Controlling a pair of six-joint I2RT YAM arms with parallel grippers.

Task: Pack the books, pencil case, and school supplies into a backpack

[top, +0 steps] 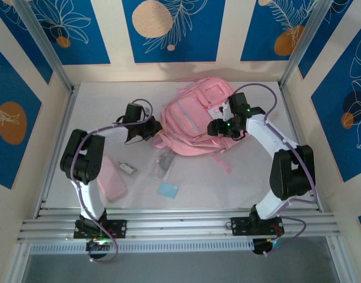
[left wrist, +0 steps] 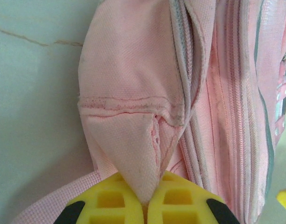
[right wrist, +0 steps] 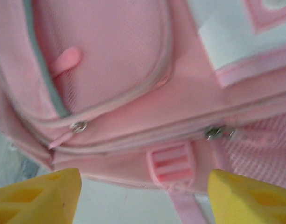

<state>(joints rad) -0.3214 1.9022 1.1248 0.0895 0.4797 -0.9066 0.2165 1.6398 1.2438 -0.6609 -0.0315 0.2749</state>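
Toward the back of the white table [top: 98, 112], the large pink fabric backpack [top: 192, 124] lies between both arms, the left gripper [left wrist: 145, 201] pinched tight on a fold at its left edge, the right gripper [right wrist: 145, 186] close by its right side with yellow fingers [right wrist: 40, 191] spread apart.

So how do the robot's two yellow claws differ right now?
The left gripper is shut, pinching a fold of the pink backpack; the right gripper stands open, holding nothing. The left works at the backpack's left edge, the right at its right side, facing a strap buckle. Both have yellow fingers and sit close to the backpack.
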